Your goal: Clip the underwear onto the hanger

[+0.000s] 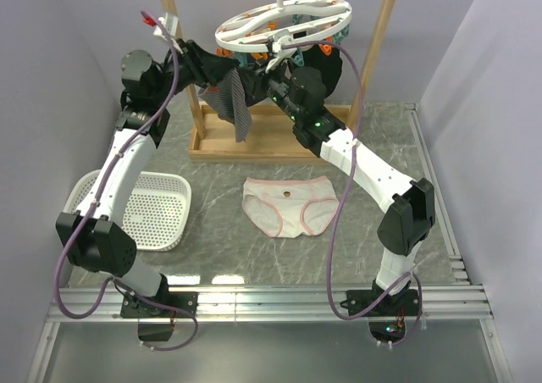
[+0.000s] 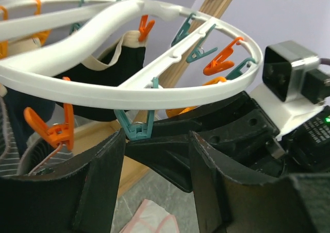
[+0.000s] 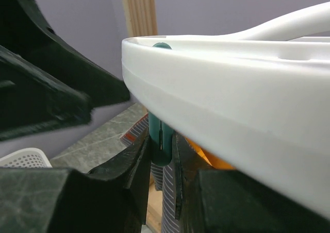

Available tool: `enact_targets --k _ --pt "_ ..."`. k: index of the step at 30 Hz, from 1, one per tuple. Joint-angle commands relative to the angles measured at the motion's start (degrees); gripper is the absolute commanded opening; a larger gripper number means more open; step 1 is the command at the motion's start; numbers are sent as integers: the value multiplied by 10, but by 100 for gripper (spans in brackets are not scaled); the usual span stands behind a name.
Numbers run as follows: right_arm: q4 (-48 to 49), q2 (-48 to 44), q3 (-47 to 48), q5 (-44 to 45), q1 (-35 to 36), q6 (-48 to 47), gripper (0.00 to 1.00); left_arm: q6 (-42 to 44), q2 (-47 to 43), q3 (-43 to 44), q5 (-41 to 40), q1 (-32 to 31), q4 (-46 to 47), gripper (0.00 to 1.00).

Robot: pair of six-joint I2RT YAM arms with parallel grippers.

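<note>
Bright, even overhead light fills the top view, leaving only faint shadows and two white glare patches on the table (image 1: 212,239) at 6 o'clock. Straight edges bow slightly toward the corners. In the left wrist view the hanger (image 2: 154,91) is sharp, while the black foreground at 6 o'clock loses detail. The right wrist view is soft: the hanger's rim blurs and nearly washes out at 3 o'clock, and the teal clip (image 3: 161,140) sits in shadow.

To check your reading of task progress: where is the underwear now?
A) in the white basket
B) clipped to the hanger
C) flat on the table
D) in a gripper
C: the underwear lies spread on the table, apart from the hanger.
</note>
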Motion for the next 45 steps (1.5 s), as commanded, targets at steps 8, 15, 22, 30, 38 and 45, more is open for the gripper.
enact_targets --k 8,15,22,30,38,45 --pt "17 -17 12 -18 -6 -11 0 -14 30 55 -35 -36 -22 56" --pt "21 -23 6 -18 -6 -10 0 -14 43 76 -72 -36 -56 49" --pt "20 -24 5 -23 -6 -8 0 5 30 56 -79 -36 -60 51" --pt "20 -24 2 -27 -6 -7 0 -29 57 78 -82 -36 -28 53" --pt "22 -23 4 -17 -6 -6 0 -17 36 55 -94 -35 -36 52" --pt "24 -25 1 -13 -6 -7 0 -5 16 40 -99 -35 -56 53"
